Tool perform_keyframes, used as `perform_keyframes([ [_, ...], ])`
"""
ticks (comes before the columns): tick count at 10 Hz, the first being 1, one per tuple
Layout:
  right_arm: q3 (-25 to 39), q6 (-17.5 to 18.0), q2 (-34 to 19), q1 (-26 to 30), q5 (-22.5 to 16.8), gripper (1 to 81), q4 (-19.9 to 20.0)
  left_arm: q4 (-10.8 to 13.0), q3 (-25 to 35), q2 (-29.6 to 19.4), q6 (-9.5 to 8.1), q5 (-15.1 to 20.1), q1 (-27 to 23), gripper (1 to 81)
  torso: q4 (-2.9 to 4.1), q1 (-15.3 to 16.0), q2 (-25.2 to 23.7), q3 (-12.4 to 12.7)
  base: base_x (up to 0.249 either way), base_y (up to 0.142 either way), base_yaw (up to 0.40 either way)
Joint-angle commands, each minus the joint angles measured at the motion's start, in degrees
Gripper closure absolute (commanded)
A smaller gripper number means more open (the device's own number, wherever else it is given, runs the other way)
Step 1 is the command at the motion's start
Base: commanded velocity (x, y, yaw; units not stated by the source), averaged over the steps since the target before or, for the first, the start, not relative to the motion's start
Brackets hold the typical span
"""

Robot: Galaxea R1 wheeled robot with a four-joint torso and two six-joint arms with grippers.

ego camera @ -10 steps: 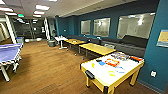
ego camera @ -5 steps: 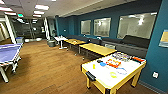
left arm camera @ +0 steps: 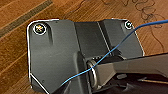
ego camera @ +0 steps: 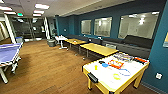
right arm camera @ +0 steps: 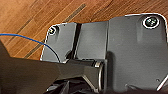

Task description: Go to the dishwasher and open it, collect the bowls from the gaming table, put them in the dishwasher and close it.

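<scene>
- A big rec room with teal walls [ego camera: 150,60] and a wood floor [ego camera: 50,67] was seen from the head view.
- Down in the lower right of the frame, a yellow-framed game table [ego camera: 117,75] with a white top was parked close to the wall. It looked more like an air-hockey kind of thing; no green field or rods could be made out on it.
- Some small stuff was scattered on that surface: an orange-red item [ego camera: 115,64], something blue [ego camera: 105,65] and a yellow bit [ego camera: 95,67]. Too blurry to be called bowls or anything else.
- A blue ping-pong table [ego camera: 8,53] was cut off at the left edge of the frame.
- Two yellow tables [ego camera: 100,48] were lined up mid-frame along the right wall, under the windows [ego camera: 103,26], with a dark sofa [ego camera: 135,43] behind them.
- The dishwasher couldn't be picked out anywhere in the room, so its spot can't be told.
- In both wrist views, wood floor was seen past the robot's dark plate, with a thin blue cable [left arm camera: 117,47] draped across.
- Left and right gripper: open or closed couldn't be told, honestly.
</scene>
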Motion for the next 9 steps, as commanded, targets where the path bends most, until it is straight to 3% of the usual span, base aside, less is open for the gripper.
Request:
perform_keyframes([
  [1, 0.5, -0.2, 0.2, 2.8, -2.1, 1.0, -0.9, 0.2, 0.3, -0.4, 0.4, 2.7, -2.5, 1.0, 0.0, 0.0, 0.0, 0.0, 0.08, 0.063, 0.0],
  [9, 0.5, -0.2, 0.2, 2.7, -2.1, 1.0, -0.9, 0.5, 0.4, -0.4, 0.48, 2.7, -2.4, 1.0, 0.0, -0.1, 0.0, 0.0, 0.087, 0.063, 0.0],
])
